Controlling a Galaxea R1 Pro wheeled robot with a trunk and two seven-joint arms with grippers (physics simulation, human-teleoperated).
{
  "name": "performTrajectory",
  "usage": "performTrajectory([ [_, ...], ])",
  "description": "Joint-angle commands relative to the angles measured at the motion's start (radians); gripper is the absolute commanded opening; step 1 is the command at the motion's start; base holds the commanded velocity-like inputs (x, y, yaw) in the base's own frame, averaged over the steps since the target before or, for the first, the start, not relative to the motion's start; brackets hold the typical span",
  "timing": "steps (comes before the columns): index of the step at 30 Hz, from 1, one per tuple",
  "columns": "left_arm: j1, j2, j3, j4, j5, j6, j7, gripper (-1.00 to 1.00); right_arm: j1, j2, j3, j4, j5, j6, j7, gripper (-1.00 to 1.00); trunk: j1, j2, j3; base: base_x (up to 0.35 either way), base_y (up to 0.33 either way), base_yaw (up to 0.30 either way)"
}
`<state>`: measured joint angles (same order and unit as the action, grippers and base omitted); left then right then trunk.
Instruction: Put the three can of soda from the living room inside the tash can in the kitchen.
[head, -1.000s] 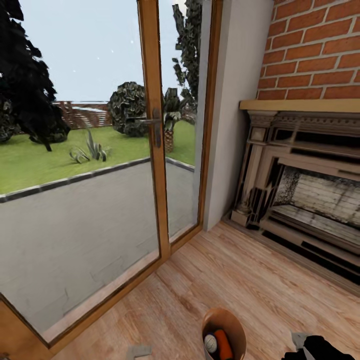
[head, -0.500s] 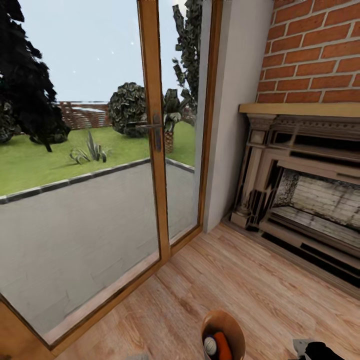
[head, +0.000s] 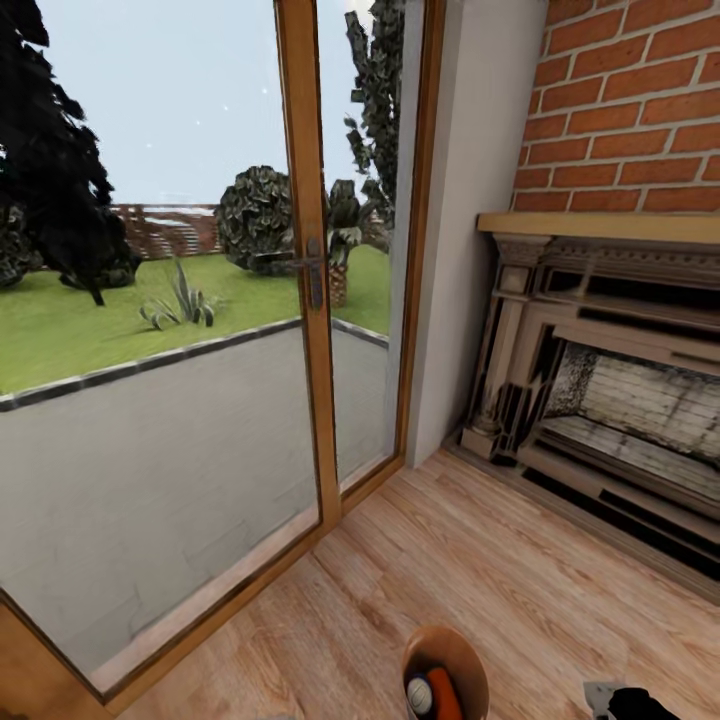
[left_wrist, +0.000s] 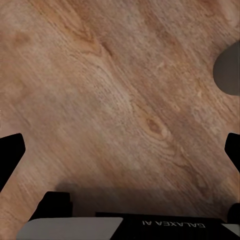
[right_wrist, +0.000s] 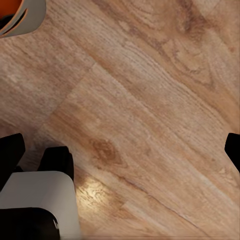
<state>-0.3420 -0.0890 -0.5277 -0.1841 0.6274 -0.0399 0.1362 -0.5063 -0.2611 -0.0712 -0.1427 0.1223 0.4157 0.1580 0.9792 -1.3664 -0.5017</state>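
Head view bright, even daylight through glass door (head: 200, 300); render soft, slightly blurred, brick wall (head: 630, 100) sharpest. Left wrist view: dim soft shadow band on wood floor (left_wrist: 120, 100) nearest left gripper (left_wrist: 120, 150). Right wrist view: small glare spot near right gripper (right_wrist: 122, 145)

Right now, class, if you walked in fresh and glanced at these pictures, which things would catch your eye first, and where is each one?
First, the tall wood-framed glass door filling the head view's left, with lawn and trees beyond. Next, the red-brick fireplace on the right wall. Last, at the bottom edge, the tash can on the wood floor, an orange can of soda lying inside it.
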Motion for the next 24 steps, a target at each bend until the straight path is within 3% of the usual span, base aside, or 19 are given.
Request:
performTrajectory([
  [1, 0.001, 0.000, 0.000, 0.000, 0.000, 0.000, 0.000, 1.00, 0.001, 0.000, 0.000, 0.000, 0.000, 0.000, 0.000, 1.00, -0.004, 0.007, 0.003, 0.000, 0.000, 0.000],
  [21, 0.005, 0.000, 0.000, 0.000, 0.000, 0.000, -0.001, 1.00, 0.023, 0.005, 0.002, 0.026, 0.003, -0.001, 0.000, 1.00, -0.081, 0.147, 0.066, 0.000, 0.000, 0.000],
  [24, 0.005, 0.000, 0.000, 0.000, -0.001, 0.001, -0.001, 1.00, 0.025, 0.005, 0.001, 0.034, 0.001, -0.035, 0.000, 1.00, -0.092, 0.168, 0.075, 0.000, 0.000, 0.000],
])
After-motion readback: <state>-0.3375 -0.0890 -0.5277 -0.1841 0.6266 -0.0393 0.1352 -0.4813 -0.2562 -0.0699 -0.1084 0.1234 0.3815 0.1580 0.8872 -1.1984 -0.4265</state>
